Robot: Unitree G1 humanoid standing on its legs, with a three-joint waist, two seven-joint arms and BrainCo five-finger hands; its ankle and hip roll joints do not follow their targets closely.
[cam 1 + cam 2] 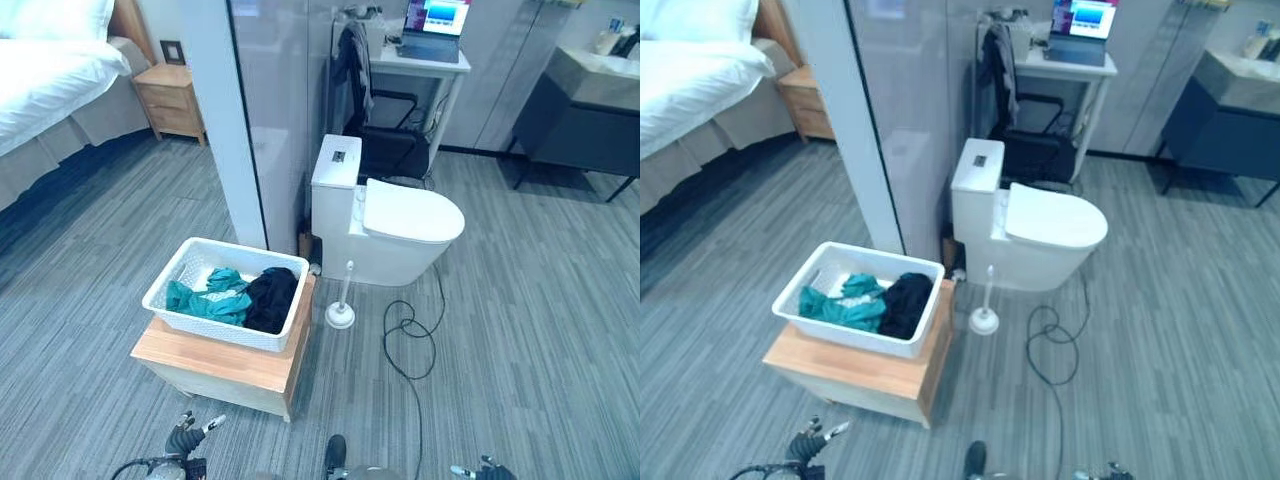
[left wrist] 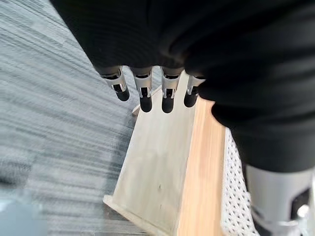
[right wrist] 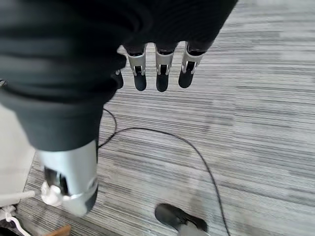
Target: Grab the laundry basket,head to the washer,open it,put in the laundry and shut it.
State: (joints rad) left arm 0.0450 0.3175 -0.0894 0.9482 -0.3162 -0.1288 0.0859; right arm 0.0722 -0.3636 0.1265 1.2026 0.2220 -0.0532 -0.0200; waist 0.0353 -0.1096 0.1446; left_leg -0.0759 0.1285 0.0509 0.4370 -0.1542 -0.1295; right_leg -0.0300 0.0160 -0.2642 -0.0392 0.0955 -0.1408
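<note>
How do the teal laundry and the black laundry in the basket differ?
The teal laundry is bright blue-green; the black laundry is dark. The teal laundry lies in the middle and toward the robot's left of the white basket; the black laundry sits at its right end. The teal laundry spreads low and crumpled; the black laundry is bunched in a taller heap against the right rim. Both lie loose in the same basket on the wooden stand, touching each other.
</note>
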